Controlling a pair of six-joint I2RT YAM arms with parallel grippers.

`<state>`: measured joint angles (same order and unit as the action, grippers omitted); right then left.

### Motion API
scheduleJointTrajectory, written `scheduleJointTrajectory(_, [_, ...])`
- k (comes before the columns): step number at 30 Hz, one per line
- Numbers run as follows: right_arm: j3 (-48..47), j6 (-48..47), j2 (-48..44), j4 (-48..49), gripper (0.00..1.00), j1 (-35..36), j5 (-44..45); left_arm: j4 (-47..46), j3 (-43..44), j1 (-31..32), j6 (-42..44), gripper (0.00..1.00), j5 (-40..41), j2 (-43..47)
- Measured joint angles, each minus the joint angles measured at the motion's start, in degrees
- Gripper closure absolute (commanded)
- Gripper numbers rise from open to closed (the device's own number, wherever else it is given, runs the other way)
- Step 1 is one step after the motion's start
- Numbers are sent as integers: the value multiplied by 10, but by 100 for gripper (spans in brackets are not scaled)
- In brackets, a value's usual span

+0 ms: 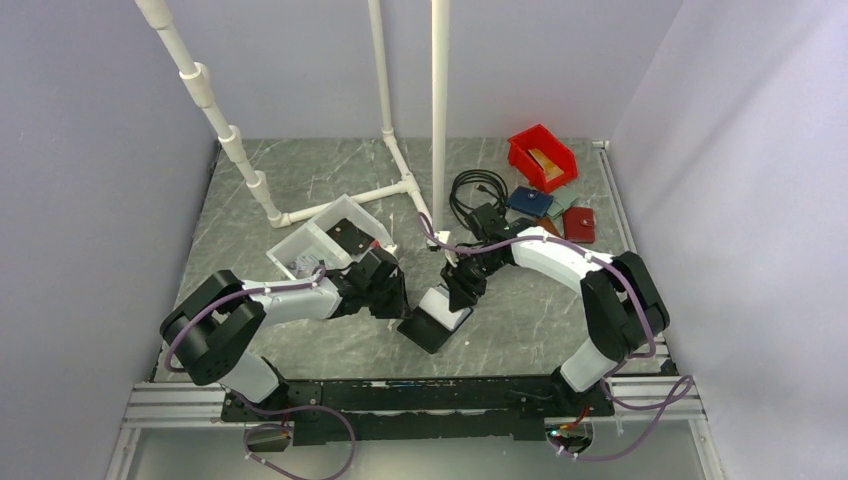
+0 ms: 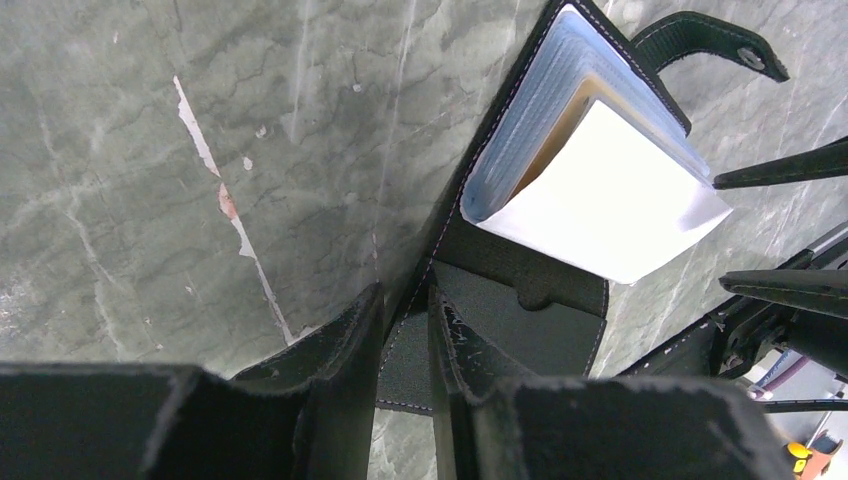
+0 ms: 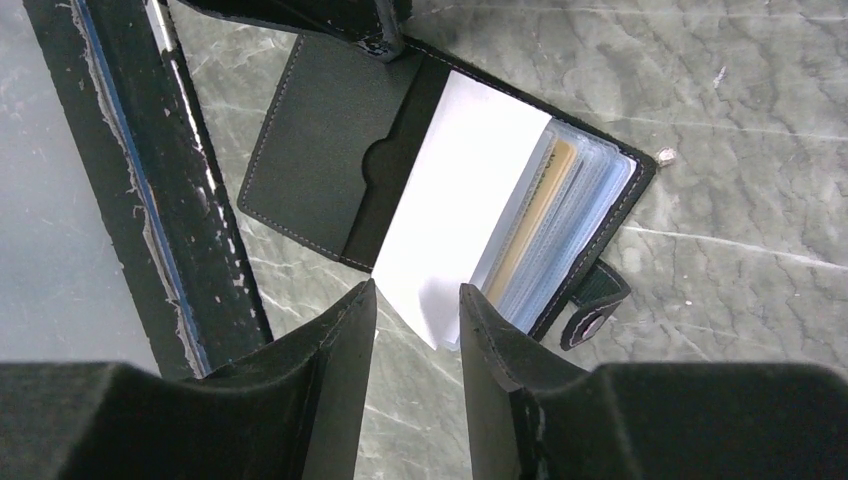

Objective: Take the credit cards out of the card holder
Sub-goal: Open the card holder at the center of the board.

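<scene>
The card holder (image 1: 432,327) is found open on the worktop (image 1: 535,322), one black panel edge between the left gripper's parted jaws. A pale card (image 3: 455,190) is seen protruding from the sleeves (image 3: 590,215), with a gold-tan card (image 3: 537,195) behind it. The right gripper (image 3: 418,300) is held with jaws parted around the pale card's corner, unpinched.

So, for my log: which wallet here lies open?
The black card holder at front centre; the blue wallet and red wallet by the bin are closed.

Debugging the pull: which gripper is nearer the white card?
Right. The right gripper hangs open at a corner of the white card; the left gripper is parted at the card holder cover's edge, off the card.
</scene>
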<state>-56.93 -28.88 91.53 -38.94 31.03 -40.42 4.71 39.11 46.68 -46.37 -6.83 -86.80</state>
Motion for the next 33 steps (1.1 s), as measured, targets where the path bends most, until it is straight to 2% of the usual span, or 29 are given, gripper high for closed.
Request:
scheduleJointTrajectory(9, [0, 6, 9, 0, 60, 3, 13, -10, -4, 0, 0, 71, -4, 0])
scheduleJointTrajectory(16, [0, 0, 18, -7, 65, 10, -1, -11, -6, 0, -3, 71, -7, 1])
scheduleJointTrajectory(25, [-1, -11, 22, -28, 67, 17, -51, -26, -36, 0, -15, 57, -9, 41])
scheduleJointTrajectory(33, [-3, -10, 57, -28, 68, 49, -64, -93, -83, -17, -46, 46, -27, 97])
